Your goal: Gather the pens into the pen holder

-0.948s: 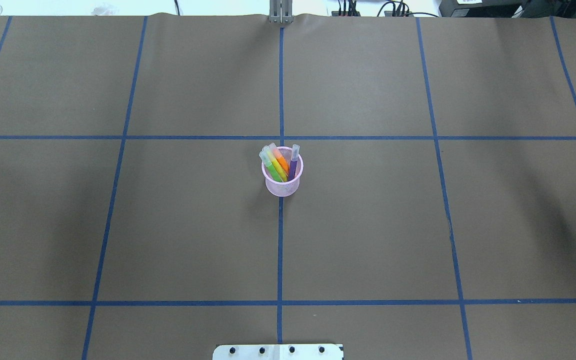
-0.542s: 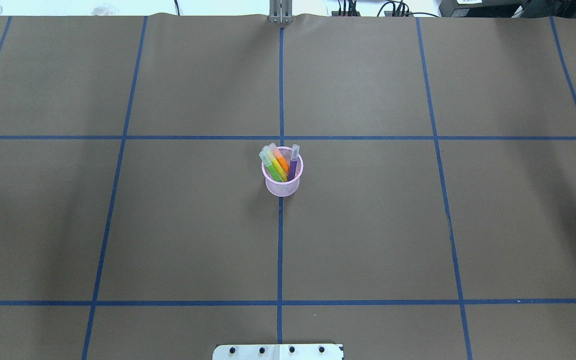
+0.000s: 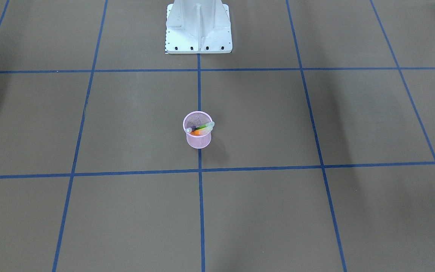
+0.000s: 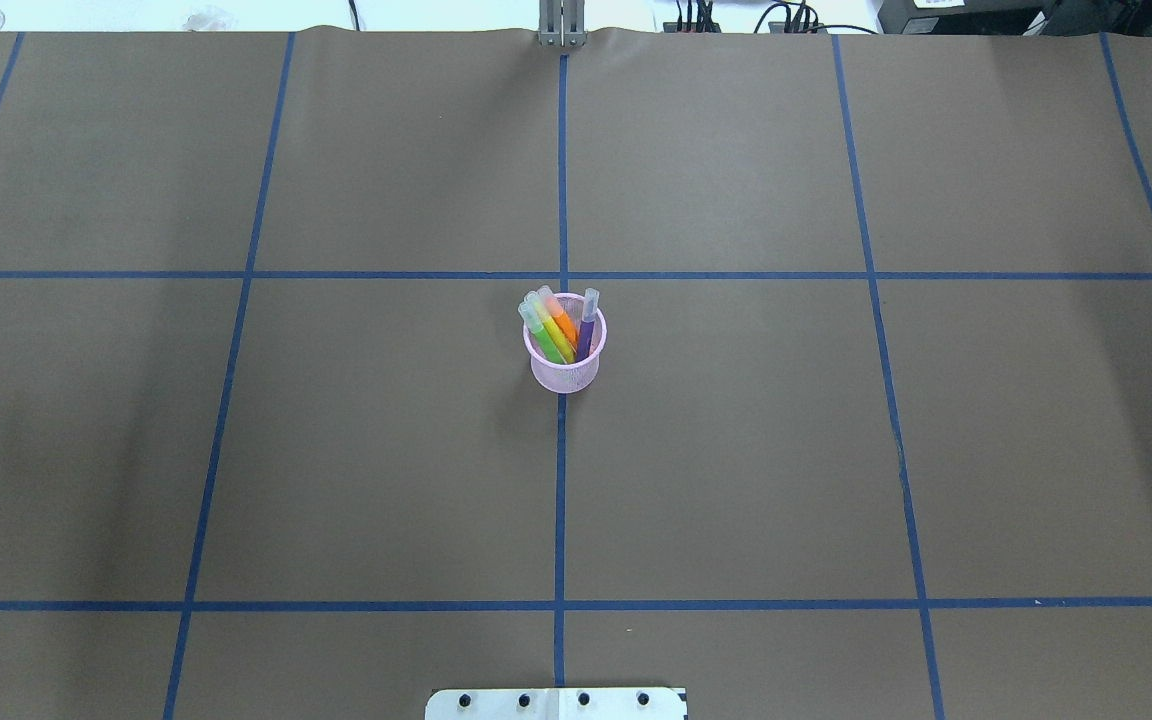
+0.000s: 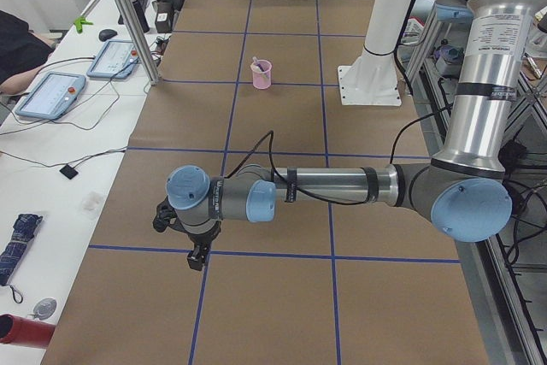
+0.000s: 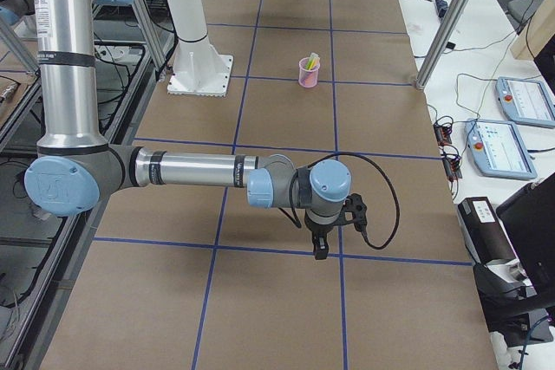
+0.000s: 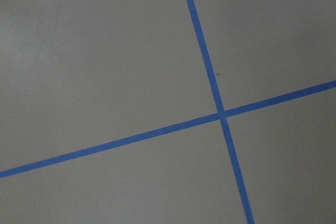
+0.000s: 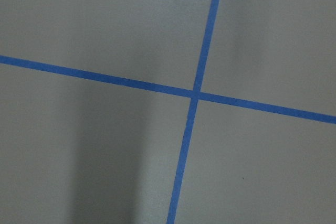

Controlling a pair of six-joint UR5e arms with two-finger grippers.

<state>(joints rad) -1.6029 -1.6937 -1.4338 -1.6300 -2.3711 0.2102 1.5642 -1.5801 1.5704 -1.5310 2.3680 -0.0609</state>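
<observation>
- The pen holder (image 4: 566, 372) is standing upright at the middle of the bench (image 4: 756, 470), on a blue tape line (image 4: 560, 500), well apart from both arms.
- All four pens (image 4: 560, 328) are leaning inside it, caps up, so the task is looking finished.
- The left tool (image 5: 198, 256) and the right tool (image 6: 320, 250) are hanging over opposite bench ends, probably parked; I cannot tell whether either is wide or narrow.
- Brown paper is covering the bench, and operator tablets (image 5: 49, 94) are lying alongside.

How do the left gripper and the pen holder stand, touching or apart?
Apart. The exterior left view shows the left gripper far from the pen holder, with table showing between them.
</observation>
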